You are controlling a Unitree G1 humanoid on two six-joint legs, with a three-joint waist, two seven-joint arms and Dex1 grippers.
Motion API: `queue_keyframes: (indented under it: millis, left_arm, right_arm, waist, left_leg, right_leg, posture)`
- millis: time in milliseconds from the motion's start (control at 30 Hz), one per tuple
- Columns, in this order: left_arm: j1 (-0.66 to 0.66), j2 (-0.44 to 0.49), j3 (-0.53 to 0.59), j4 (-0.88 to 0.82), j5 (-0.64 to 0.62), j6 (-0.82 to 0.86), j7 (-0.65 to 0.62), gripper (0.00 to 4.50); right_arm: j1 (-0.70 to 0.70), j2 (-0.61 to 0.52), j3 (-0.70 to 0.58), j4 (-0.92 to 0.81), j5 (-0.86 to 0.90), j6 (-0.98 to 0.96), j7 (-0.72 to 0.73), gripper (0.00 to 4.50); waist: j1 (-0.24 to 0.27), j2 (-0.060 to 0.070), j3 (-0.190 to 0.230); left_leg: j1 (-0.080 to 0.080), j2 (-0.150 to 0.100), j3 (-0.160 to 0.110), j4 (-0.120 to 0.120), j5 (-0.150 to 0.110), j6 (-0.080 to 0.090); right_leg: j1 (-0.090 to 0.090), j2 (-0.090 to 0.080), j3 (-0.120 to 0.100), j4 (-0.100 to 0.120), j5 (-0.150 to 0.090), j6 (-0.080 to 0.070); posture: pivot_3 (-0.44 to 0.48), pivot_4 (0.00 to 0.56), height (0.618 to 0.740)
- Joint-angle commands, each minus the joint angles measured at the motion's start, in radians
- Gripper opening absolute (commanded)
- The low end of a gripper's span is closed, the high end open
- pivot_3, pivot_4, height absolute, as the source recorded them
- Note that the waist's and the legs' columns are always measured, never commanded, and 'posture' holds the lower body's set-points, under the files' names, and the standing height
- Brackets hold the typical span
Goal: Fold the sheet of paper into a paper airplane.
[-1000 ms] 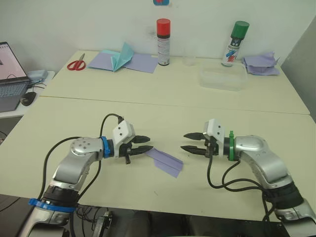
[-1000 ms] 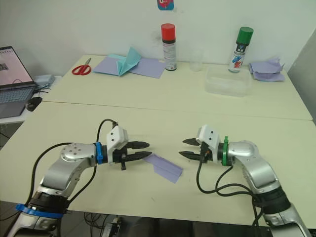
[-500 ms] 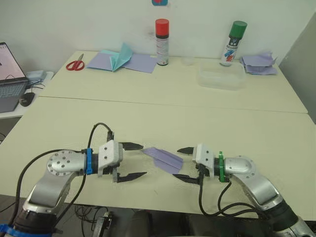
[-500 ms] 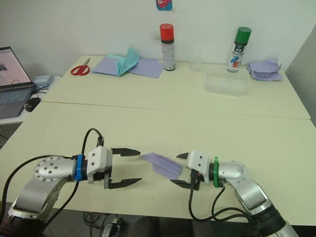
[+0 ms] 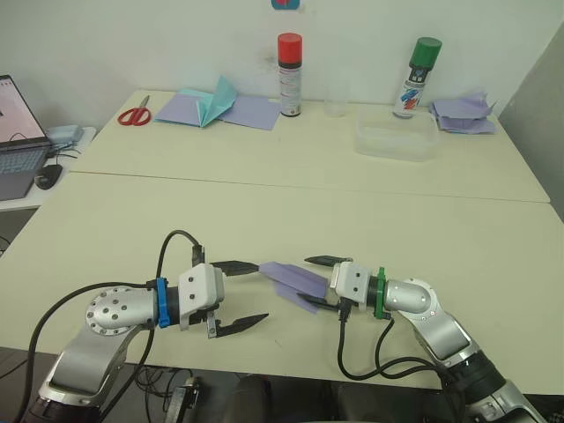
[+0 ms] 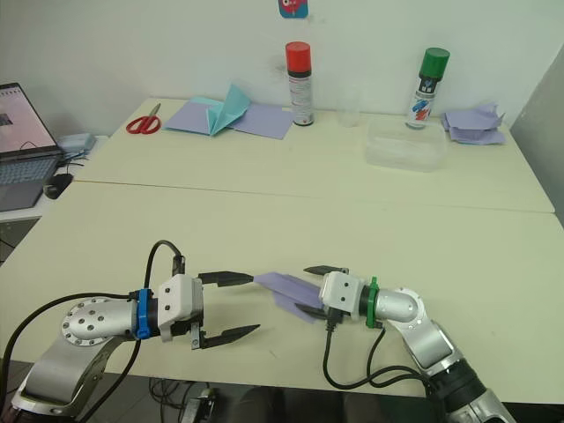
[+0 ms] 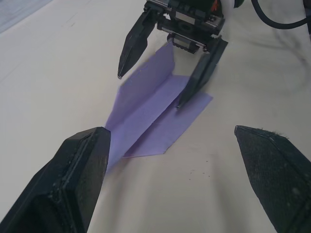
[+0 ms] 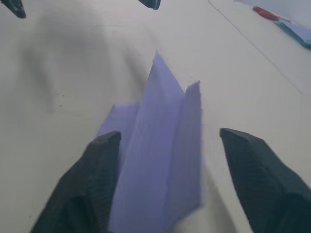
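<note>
Fingers of the right end effector [image 5: 319, 284] stand spread apart, one above and one below the wide tail of the paper airplane [image 5: 293, 281], straddling it without closing on it. Half a second ago this end effector sat just short of the paper's tail; it has since slid toward the robot's left, so that the lavender wedge now lies between its two black fingers. In the left wrist view the lower finger rests against the fold's flat wing while the upper one hangs beside the raised flap.

The left end effector [image 5: 244, 293] is also released, its fingers wide. The upper fingertip [image 5: 240, 265] now reaches the pointed nose of the airplane, closer than it was a moment before, and the lower one hovers over bare counter [image 5: 291, 211] nearer the front edge.

The airplane itself lies on the front part of the counter between the two arms, nose toward the robot's left, in much the same place as before.

Farther back stand a red-capped spray can [image 5: 290, 75] and a green-capped spray can [image 5: 416, 77], with a clear plastic tray [image 5: 396, 139] near the latter. Red-handled scissors [image 5: 136, 115] lie at the far left beside a pale-blue folded shape [image 5: 214, 101] on lavender sheets, and a laptop [image 5: 18, 132] sits off to the left.
</note>
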Motion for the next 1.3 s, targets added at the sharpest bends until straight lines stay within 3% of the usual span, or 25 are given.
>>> queue_keyframes:
  millis: [33, 200, 233, 467, 567, 700, 833, 967, 1167, 1300]
  left_arm:
    - [0.011, 0.0, 0.032, -0.05, -0.027, 0.017, 0.026, 4.5]
    - [0.028, -0.005, 0.043, -0.07, -0.035, 0.036, 0.055, 4.5]
    - [0.03, -0.005, 0.044, -0.073, -0.036, 0.039, 0.059, 4.5]
    - [0.03, 0.001, 0.064, -0.065, -0.051, 0.047, 0.065, 4.5]
    - [0.032, 0.005, 0.07, -0.069, -0.057, 0.052, 0.06, 4.5]
    - [0.023, 0.019, 0.1, -0.097, -0.101, 0.086, 0.047, 4.5]
    - [0.03, 0.043, 0.159, -0.147, -0.166, 0.127, 0.041, 4.5]
    - [0.079, 0.054, 0.205, -0.202, -0.205, 0.158, 0.049, 4.5]
    - [0.179, 0.034, 0.241, -0.243, -0.2, 0.164, 0.071, 4.5]
    - [0.221, 0.021, 0.261, -0.221, -0.19, 0.157, 0.084, 4.5]
  right_arm:
    - [-0.015, 0.003, -0.006, 0.003, -0.01, -0.04, -0.003, 2.08]
    - [-0.022, 0.007, -0.009, 0.028, -0.019, -0.059, -0.001, 0.11]
    - [-0.024, 0.007, -0.011, 0.031, -0.018, -0.061, 0.0, 0.05]
    - [-0.046, 0.014, -0.038, 0.028, 0.032, -0.034, 0.026, 0.05]
    - [-0.032, 0.036, -0.062, -0.037, 0.163, 0.13, 0.062, 0.05]
    - [-0.031, 0.051, -0.132, -0.192, 0.437, 0.613, 0.038, 0.05]
    - [-0.09, 0.144, -0.316, -0.197, 0.722, 1.127, -0.166, 0.05]
    - [-0.132, 0.304, -0.503, -0.124, 0.795, 1.382, -0.414, 0.05]
    - [-0.153, 0.398, -0.598, -0.119, 0.789, 1.486, -0.557, 0.05]
    - [-0.148, 0.346, -0.539, -0.133, 0.739, 1.415, -0.539, 0.05]
  waist:
    - [0.0, 0.0, 0.0]
    - [0.0, 0.0, 0.0]
    - [0.0, 0.0, 0.0]
    - [0.0, 0.0, 0.0]
    - [0.0, 0.0, 0.0]
    - [0.0, 0.0, 0.0]
    - [-0.002, 0.0, 0.0]
    - [-0.003, 0.0, 0.0]
    - [-0.005, 0.0, -0.001]
    - [-0.004, 0.0, 0.0]
  left_leg:
    - [0.0, 0.0, 0.0, 0.0, 0.0, 0.0]
    - [0.0, 0.0, 0.0, 0.0, 0.0, 0.0]
    - [0.0, 0.0, 0.0, 0.0, 0.0, 0.0]
    - [0.0, 0.0, 0.0, 0.0, 0.0, 0.0]
    - [0.0, 0.0, 0.0, 0.0, 0.0, 0.0]
    - [0.0, 0.0, -0.001, 0.0, 0.0, 0.0]
    - [0.0, 0.001, -0.002, 0.0, 0.0, 0.0]
    - [0.0, 0.001, -0.002, 0.0, 0.0, 0.0]
    - [0.0, 0.0, -0.001, -0.001, 0.0, 0.0]
    - [0.0, 0.0, 0.0, -0.001, 0.0, 0.0]
  right_leg:
    - [0.0, 0.0, 0.0, 0.0, 0.0, 0.0]
    - [0.0, 0.0, 0.0, 0.0, 0.0, 0.0]
    - [0.0, 0.0, 0.0, 0.0, 0.0, 0.0]
    - [0.0, 0.0, 0.0, 0.0, 0.0, 0.0]
    - [0.0, 0.0, 0.0, 0.001, 0.0, 0.0]
    - [0.001, 0.0, -0.001, 0.001, 0.0, 0.0]
    - [0.001, 0.0, -0.002, 0.001, 0.0, 0.0]
    - [0.0, 0.0, -0.002, 0.002, 0.0, 0.0]
    - [0.0, 0.0, 0.0, 0.001, 0.0, 0.0]
    - [0.0, 0.0, 0.0, 0.0, 0.0, 0.0]
  posture:
    - [0.0, 0.15, 0.74]
    - [0.0, 0.15, 0.74]
    - [0.0, 0.15, 0.74]
    - [0.0, 0.15, 0.74]
    - [0.0, 0.15, 0.74]
    - [0.0, 0.15, 0.74]
    - [0.0, 0.15, 0.74]
    - [0.0, 0.15, 0.74]
    - [0.0, 0.15, 0.74]
    - [0.0, 0.15, 0.74]
